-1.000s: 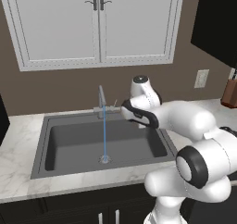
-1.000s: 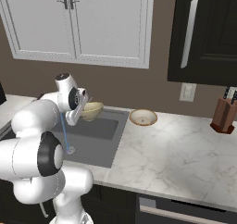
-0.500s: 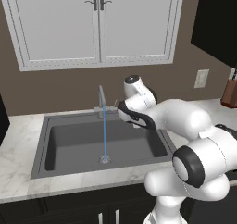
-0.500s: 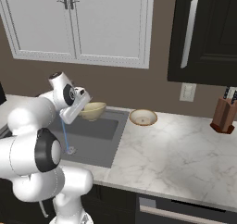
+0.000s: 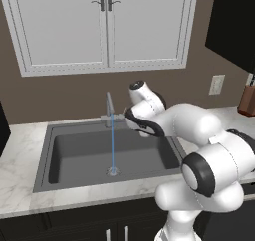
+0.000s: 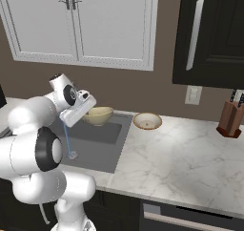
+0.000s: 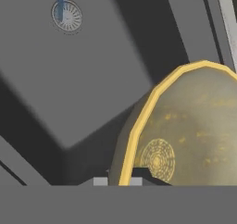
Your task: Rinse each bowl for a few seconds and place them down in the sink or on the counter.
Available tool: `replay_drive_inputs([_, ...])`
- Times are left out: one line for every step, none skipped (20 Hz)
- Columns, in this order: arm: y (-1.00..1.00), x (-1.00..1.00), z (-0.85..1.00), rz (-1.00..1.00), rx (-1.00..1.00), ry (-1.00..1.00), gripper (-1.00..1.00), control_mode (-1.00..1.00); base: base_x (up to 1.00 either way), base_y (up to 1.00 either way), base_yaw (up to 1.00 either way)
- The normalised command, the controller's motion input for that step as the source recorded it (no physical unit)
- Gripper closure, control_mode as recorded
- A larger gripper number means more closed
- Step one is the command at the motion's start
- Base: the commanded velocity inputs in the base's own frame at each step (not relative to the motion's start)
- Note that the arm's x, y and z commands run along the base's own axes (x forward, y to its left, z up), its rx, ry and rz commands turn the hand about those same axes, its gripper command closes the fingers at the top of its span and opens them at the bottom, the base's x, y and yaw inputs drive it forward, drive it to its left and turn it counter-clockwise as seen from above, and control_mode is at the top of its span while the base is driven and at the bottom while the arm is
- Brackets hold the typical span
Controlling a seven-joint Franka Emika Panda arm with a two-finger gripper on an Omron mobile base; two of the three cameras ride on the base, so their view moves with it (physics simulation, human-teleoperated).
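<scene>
Over sink [image 6: 102,144], pincer [image 7: 121,177] clamping cream-yellow bowl [image 6: 97,115]; no labels.

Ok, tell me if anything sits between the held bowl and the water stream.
Nothing visible does. The gripper holds the cream-yellow bowl over the sink, and only open basin lies between it and the stream.

sink [image 5: 74,155] basin open below | faucet [image 5: 108,105] and water stream [image 5: 112,145] stand left | tan bowl [image 6: 147,121] on counter [image 6: 181,163] right
</scene>
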Motion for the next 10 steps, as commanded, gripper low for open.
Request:
replay_drive_inputs([-0.39,0.00,0.00,-0.11,0.00,0.00,1.00,-1.00,0.00,0.00,0.00])
replay_drive_inputs([-0.40,0.00,0.00,-0.10,0.00,0.00,1.00,-1.00,0.00,0.00,0.00])
replay_drive_inputs([-0.41,0.00,0.00,-0.09,0.00,0.00,1.00,-1.00,0.00,0.00,0.00])
replay_drive_inputs([-0.40,0.00,0.00,-0.08,0.00,0.00,1.00,-1.00,0.00,0.00,0.00])
replay_drive_inputs([-0.41,0.00,0.01,-0.07,0.00,0.00,1.00,-1.00,0.00,0.00,0.00])
replay_drive_inputs([-0.38,0.00,0.00,-0.07,0.01,0.00,1.00,-1.00,0.00,0.00,0.00])
replay_drive_inputs([-0.36,0.00,0.00,-0.05,0.01,0.00,1.00,-1.00,0.00,0.00,0.00])
replay_drive_inputs([-0.32,0.00,0.00,-0.04,0.01,0.00,1.00,-1.00,0.00,0.00,0.00])
replay_drive_inputs([-0.31,0.00,0.00,-0.03,0.01,0.00,1.00,-1.00,0.00,0.00,0.00])
replay_drive_inputs([-0.32,0.00,0.00,-0.03,0.01,0.00,1.00,-1.00,0.00,0.00,0.00])
